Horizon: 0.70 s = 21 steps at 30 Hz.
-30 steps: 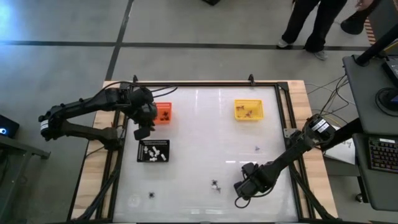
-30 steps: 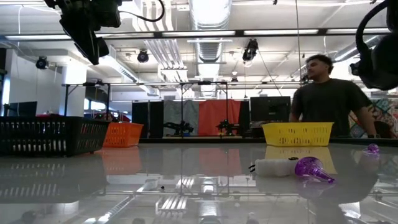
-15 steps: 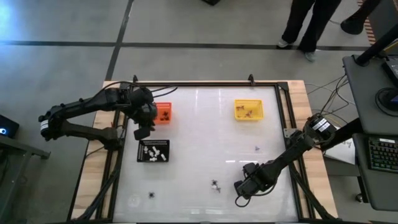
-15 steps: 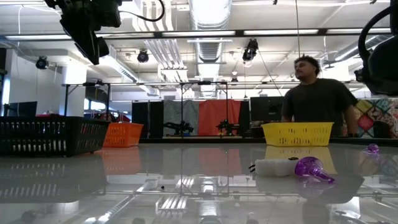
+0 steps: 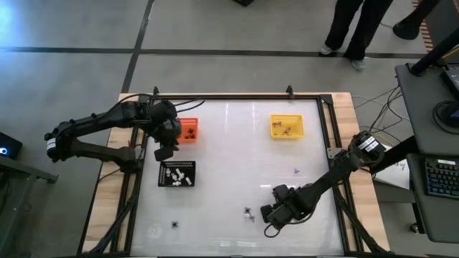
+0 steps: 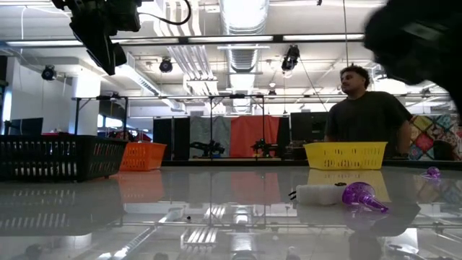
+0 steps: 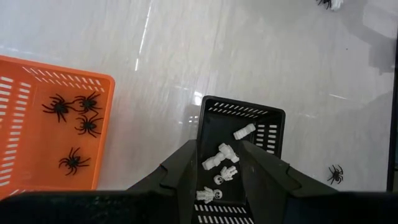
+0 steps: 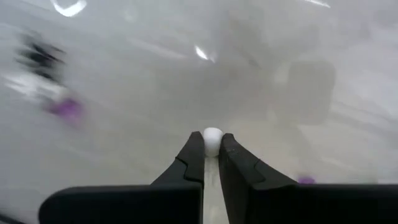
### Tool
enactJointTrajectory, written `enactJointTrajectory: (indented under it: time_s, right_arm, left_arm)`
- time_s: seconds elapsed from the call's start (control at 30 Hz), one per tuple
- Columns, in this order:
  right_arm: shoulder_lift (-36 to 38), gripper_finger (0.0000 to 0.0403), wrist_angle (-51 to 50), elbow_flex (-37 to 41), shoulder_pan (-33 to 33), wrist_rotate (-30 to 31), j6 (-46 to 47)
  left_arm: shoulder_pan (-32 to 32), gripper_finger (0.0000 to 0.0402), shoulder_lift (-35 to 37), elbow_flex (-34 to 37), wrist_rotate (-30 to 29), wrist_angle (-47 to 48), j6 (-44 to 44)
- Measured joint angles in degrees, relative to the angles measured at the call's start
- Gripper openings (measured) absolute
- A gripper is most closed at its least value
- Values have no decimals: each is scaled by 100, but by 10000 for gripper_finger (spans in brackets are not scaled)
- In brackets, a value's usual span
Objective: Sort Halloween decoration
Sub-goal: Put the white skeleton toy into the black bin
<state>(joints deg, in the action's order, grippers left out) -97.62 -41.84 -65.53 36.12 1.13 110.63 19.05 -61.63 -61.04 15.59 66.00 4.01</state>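
My right gripper (image 5: 268,215) hangs near the table's front right, shut on a small round white trinket (image 8: 212,135). Beside it lies a black-and-white trinket (image 5: 248,213), with a purple one (image 6: 363,196) showing in the low view. My left gripper (image 5: 163,152) stands open and still above the black tray (image 5: 176,174), which holds white trinkets (image 7: 219,163). The orange tray (image 7: 50,134) holds several black spiders. Brownish trinkets lie in the yellow tray (image 5: 286,127). One black spider (image 5: 176,224) lies loose at the front left. My right gripper pinches the round white trinket (image 8: 213,143) between its two fingers, at their free ends. The fingers slant steeply down onto it from above. Whether the trinket is clear of the table, I cannot tell.
A small purple trinket (image 5: 296,171) lies on the right half of the table. A black frame rail (image 5: 237,98) runs along the far edge. A person (image 6: 368,108) stands behind the table, and a desk with a keyboard (image 5: 441,175) stands to the right.
My right gripper has gone a short way toward the table's left edge, closer to the black-and-white trinket, and has risen a little; in the low view it now fills more of the upper right. Behind the table, the person has stepped sideways.
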Motion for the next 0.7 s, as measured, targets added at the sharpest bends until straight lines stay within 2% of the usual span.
enactJointTrajectory:
  time_s: [0.37,0.7]
  right_arm:
    - [0,13,111,-424,-938,593,-1418]
    - [0,13,1294,-519,-1970,810,-3228]
  left_arm:
    - [0,103,0,0,0,-1,146]
    - [0,103,0,0,-2,-2,195]
